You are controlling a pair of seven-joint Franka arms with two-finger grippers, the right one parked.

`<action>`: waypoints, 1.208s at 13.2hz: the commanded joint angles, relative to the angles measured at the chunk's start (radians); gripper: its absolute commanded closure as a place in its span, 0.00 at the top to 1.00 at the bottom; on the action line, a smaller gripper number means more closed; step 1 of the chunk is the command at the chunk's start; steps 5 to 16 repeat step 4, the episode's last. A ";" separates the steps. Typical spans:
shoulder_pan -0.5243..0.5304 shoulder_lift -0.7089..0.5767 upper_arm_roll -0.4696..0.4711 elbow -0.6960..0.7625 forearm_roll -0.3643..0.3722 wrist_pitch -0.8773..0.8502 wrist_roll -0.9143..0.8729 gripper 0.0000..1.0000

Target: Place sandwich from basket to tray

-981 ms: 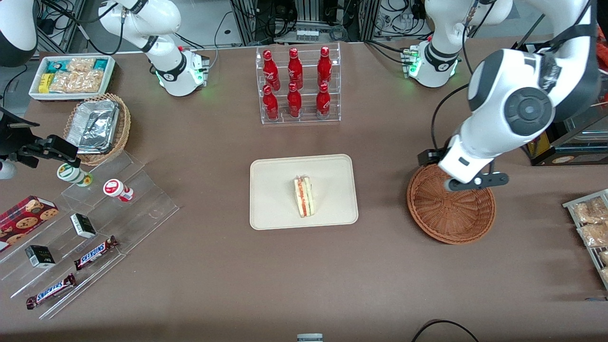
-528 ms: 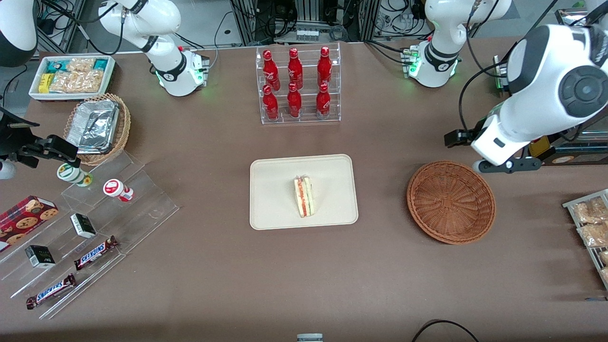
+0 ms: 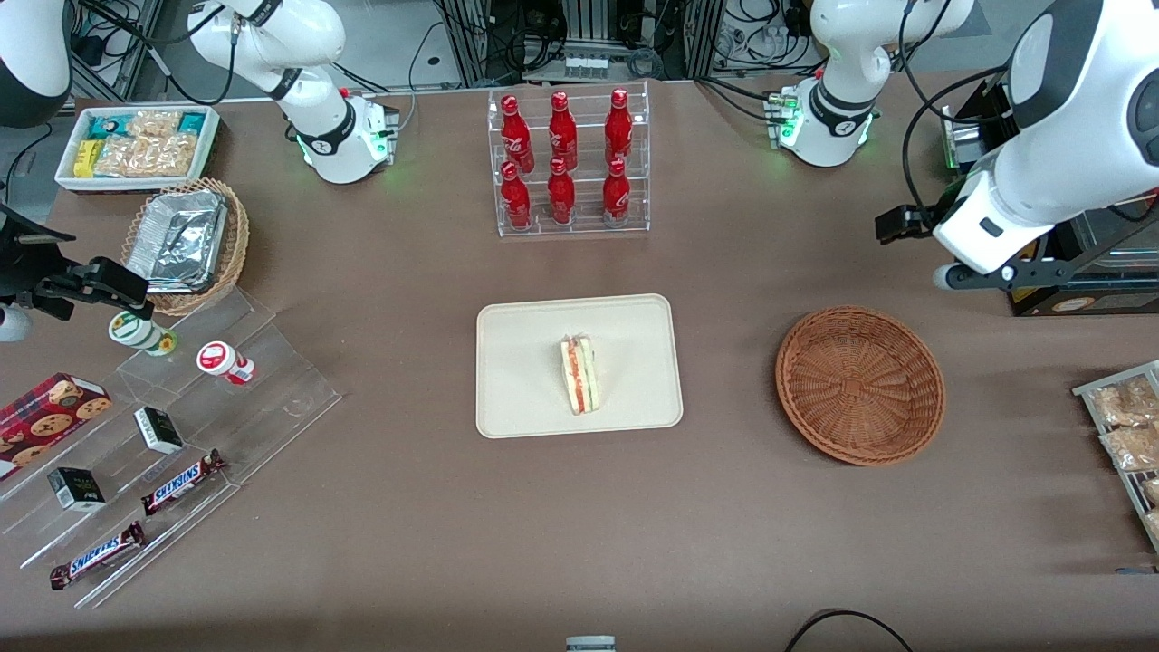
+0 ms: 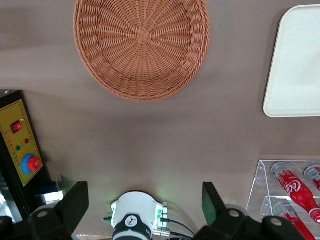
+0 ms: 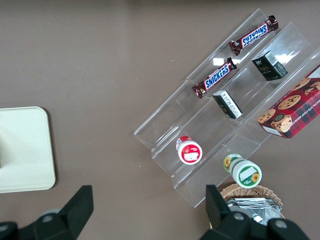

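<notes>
The sandwich (image 3: 579, 373), a pale wedge with red and green filling, lies on the cream tray (image 3: 516, 362) in the middle of the table. The reddish-brown wicker basket (image 3: 860, 385) stands beside the tray toward the working arm's end, with nothing in it. The wrist view looks straight down into the basket (image 4: 141, 47), and a corner of the tray (image 4: 295, 65) shows there too. My gripper (image 3: 987, 272) hangs high above the table, farther from the front camera than the basket. It is open, its black fingers (image 4: 75, 205) wide apart with nothing between them.
A clear rack of red bottles (image 3: 569, 163) stands farther back than the tray. The working arm's base (image 4: 135, 220) and a black box with a yellow control panel (image 4: 22, 145) are near the gripper. Snack packets (image 3: 1123, 426) lie at the table's edge; stepped acrylic shelves (image 3: 181, 435) stand toward the parked arm's end.
My gripper has pulled away from over the basket, rising and moving farther from the front camera toward the working arm's end. The sandwich has stayed on the tray.
</notes>
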 commanded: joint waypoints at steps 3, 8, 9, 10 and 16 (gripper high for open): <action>0.032 -0.026 0.018 0.010 0.001 -0.029 0.096 1.00; 0.030 -0.026 0.020 0.011 0.001 -0.029 0.096 1.00; 0.030 -0.026 0.020 0.011 0.001 -0.029 0.096 1.00; 0.030 -0.026 0.020 0.011 0.001 -0.029 0.096 1.00; 0.030 -0.026 0.020 0.011 0.001 -0.029 0.096 1.00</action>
